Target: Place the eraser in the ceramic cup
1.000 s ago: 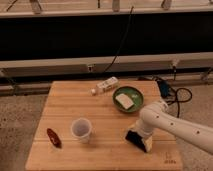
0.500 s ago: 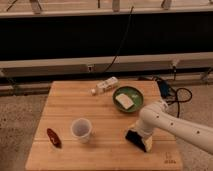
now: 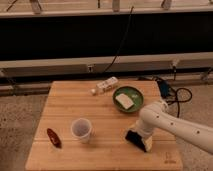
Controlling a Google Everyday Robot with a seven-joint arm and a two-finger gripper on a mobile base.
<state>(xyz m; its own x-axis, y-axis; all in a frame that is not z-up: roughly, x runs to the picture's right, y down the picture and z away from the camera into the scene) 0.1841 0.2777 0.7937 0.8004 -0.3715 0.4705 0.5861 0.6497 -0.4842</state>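
The ceramic cup (image 3: 81, 129) is small, round and whitish. It stands upright on the wooden table (image 3: 105, 155), left of centre. A pale rectangular block (image 3: 124, 101), possibly the eraser, lies in a green bowl (image 3: 128, 93) at the back right. My gripper (image 3: 137, 139) is dark and hangs from the white arm (image 3: 172, 126) that comes in from the right. It sits low over the table at the front right, well to the right of the cup and in front of the bowl.
A small white bottle (image 3: 106, 85) lies on its side at the back of the table. A dark red oblong object (image 3: 53, 137) lies at the front left. Cables (image 3: 172, 92) trail on the floor to the right of the table.
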